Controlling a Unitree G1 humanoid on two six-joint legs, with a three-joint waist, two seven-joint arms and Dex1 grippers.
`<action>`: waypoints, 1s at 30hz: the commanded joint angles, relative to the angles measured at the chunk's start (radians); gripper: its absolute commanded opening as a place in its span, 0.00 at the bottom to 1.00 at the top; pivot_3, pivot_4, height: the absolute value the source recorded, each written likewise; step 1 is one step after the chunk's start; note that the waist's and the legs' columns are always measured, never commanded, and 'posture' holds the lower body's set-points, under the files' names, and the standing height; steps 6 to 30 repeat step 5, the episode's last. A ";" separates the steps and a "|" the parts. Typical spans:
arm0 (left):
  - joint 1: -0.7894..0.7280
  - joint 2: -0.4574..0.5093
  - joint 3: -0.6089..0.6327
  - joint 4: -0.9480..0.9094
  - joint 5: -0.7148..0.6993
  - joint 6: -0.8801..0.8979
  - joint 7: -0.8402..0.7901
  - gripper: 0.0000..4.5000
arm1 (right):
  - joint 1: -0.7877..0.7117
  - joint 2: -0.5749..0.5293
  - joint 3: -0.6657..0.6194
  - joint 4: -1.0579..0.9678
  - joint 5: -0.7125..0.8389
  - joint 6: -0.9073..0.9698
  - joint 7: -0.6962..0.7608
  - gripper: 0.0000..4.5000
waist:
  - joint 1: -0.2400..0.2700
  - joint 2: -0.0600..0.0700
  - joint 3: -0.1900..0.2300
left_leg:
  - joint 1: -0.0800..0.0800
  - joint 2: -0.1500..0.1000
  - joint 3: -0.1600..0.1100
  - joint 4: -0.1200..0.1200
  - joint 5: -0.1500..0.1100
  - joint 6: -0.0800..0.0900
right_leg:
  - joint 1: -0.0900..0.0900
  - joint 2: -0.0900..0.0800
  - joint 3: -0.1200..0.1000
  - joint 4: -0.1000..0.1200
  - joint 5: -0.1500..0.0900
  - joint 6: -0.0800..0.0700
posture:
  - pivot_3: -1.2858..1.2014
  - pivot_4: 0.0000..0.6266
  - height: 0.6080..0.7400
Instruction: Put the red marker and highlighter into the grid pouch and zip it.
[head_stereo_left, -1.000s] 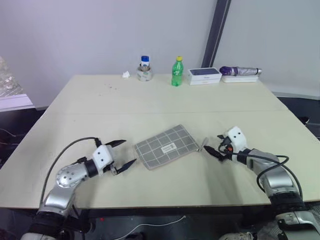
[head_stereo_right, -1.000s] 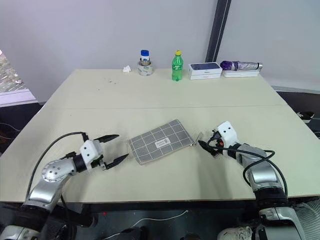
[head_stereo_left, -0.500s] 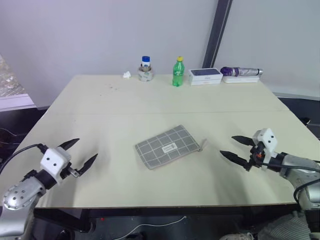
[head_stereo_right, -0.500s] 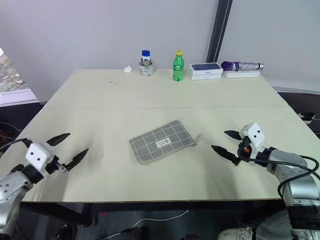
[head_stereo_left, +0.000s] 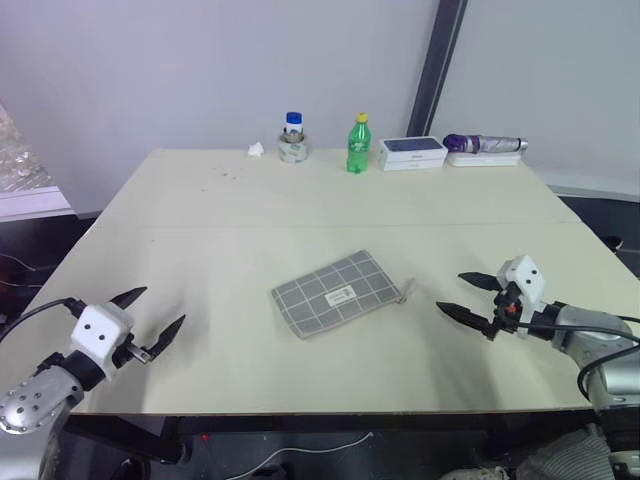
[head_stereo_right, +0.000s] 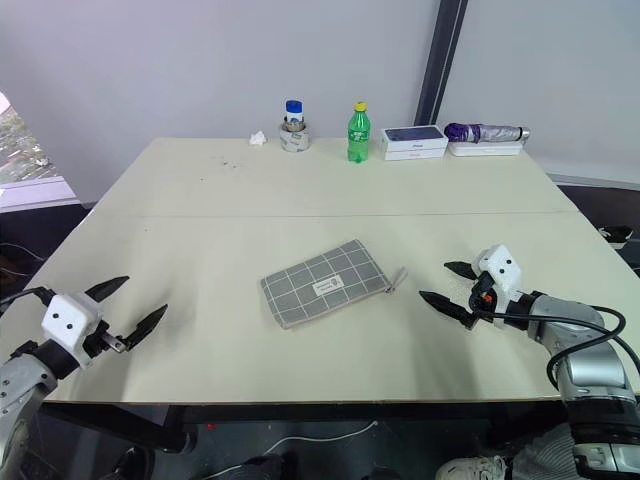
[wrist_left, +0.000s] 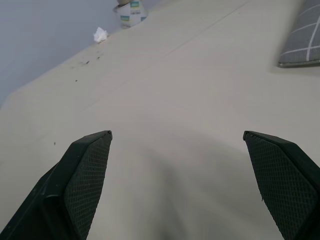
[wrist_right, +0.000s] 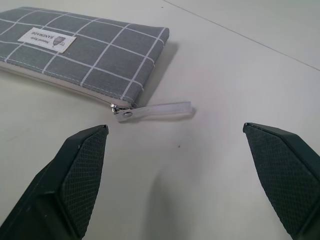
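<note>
The grid pouch (head_stereo_left: 335, 294) lies flat at the table's middle, grey with white lines and a small white label. Its zipper pull (wrist_right: 152, 111) sticks out from the end nearest my right gripper, and the zipper looks closed. My left gripper (head_stereo_left: 158, 310) hovers open and empty near the table's front left edge, well away from the pouch (wrist_left: 302, 37). My right gripper (head_stereo_left: 451, 293) is open and empty a short way right of the pull, pointing at it. The red marker and the highlighter are out of view.
Along the far edge stand a jar with a blue lid (head_stereo_left: 292, 140), a green bottle (head_stereo_left: 354, 145), a white and dark-blue box (head_stereo_left: 410, 151) and a purple umbrella (head_stereo_left: 483, 144). A crumpled bit of paper (head_stereo_left: 254, 150) lies beside the jar.
Both grippers have drawn away from the pouch: the left one far out to the front left, the right one a little back to the right. The pouch stayed put.
</note>
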 joint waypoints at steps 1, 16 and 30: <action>-0.007 0.005 0.015 -0.012 0.000 -0.010 -0.002 0.99 | -0.007 -0.004 -0.008 -0.054 0.008 -0.001 -0.002 1.00 | -0.002 0.000 0.000 | 0.000 0.000 0.000 0.000 0.000 0.000 | 0.000 0.000 0.000 0.000 0.000 0.000 | 0.52 0.24 1.00; -0.023 0.008 0.011 0.000 -0.001 -0.008 -0.012 0.99 | 0.024 -0.005 -0.014 -0.086 0.013 0.010 -0.004 1.00 | -0.003 0.000 0.000 | 0.000 0.000 0.000 0.000 0.000 0.000 | 0.000 0.000 0.000 0.000 0.000 0.000 | 0.52 0.24 1.00; -0.023 0.008 0.011 0.000 -0.001 -0.008 -0.012 0.99 | 0.024 -0.005 -0.014 -0.086 0.013 0.010 -0.004 1.00 | -0.003 0.000 0.000 | 0.000 0.000 0.000 0.000 0.000 0.000 | 0.000 0.000 0.000 0.000 0.000 0.000 | 0.52 0.24 1.00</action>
